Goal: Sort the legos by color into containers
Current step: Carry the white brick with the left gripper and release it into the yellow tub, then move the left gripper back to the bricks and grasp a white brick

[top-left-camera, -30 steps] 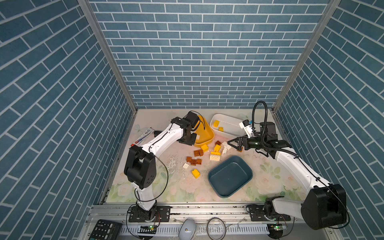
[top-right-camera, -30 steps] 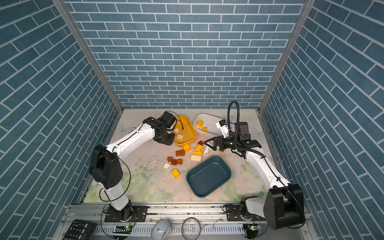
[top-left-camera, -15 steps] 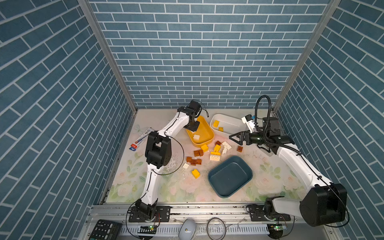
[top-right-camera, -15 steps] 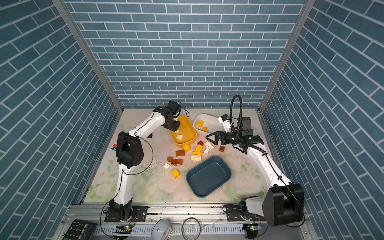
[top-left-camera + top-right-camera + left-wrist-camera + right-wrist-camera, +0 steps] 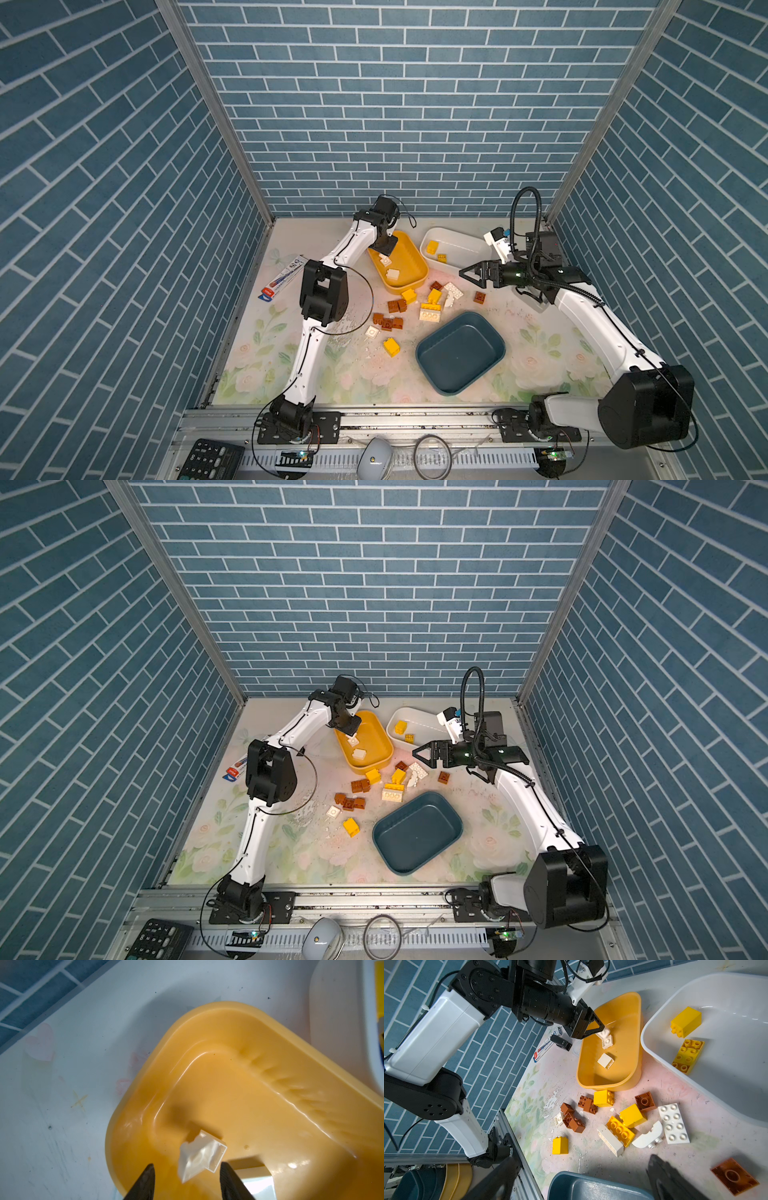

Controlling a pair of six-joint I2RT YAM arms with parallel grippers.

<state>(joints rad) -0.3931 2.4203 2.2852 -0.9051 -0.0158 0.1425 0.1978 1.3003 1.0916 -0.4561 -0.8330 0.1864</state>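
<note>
The left fingers (image 5: 145,1184) are opening over the yellow tub (image 5: 249,1095); the blurry white lego (image 5: 199,1157) seems to be dropping in. The right fingers (image 5: 670,1180) are hanging wide open above the legos (image 5: 430,311) waiting on the table (image 5: 540,332).

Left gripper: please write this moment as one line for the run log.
left gripper open over yellow tub | white brick just below its jaws | second white brick in tub | right gripper open, empty
</note>
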